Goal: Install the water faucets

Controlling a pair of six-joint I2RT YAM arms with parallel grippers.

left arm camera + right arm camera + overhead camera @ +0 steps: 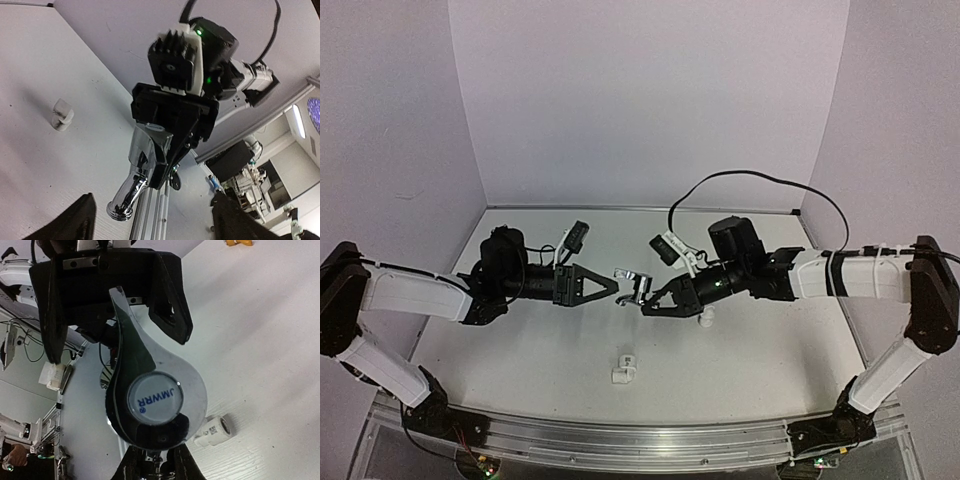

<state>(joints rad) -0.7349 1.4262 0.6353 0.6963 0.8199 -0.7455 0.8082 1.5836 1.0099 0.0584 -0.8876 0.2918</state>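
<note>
— Where is the silver faucet?
— In the air over the middle of the tabletop, between the two arms. The right claw is clamped tight on its body, near the round cap with blue lettering.
— And the left claw?
— Spread wide. Its fingers stand on either side of the faucet's lever, apart from it, gripping nothing.
— Anything underneath?
— A white pipe fitting lies on the tabletop towards the near edge. A second white fitting sits just beside the right arm's wrist.
</note>
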